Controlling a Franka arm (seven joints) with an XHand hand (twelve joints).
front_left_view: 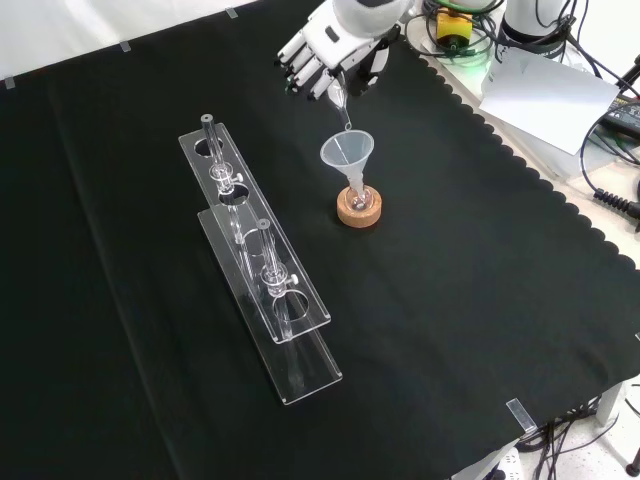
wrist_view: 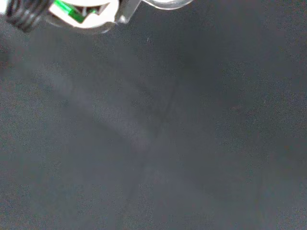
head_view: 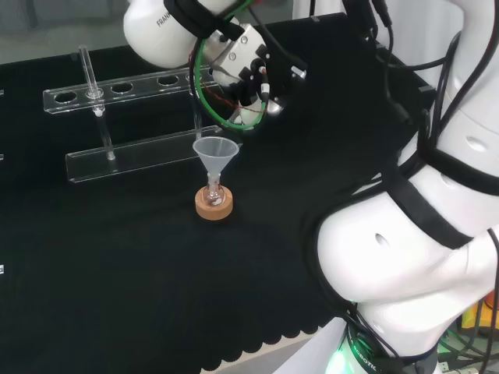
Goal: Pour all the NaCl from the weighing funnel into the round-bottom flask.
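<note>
Fingers point(front_left_view: 300, 62) of the hand point(front_left_view: 330, 45) curl around a tilted weighing funnel point(front_left_view: 341, 103), its tip over a clear funnel point(front_left_view: 347, 155) set in the round-bottom flask point(front_left_view: 358, 194) on a cork ring point(front_left_view: 359, 209), front view.

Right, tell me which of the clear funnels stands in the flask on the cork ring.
The wide clear cone funnel, seated upright in the small flask on the cork ring. The other, a slim clear weighing funnel, hangs tilted from the hand's fingers above it.
</note>
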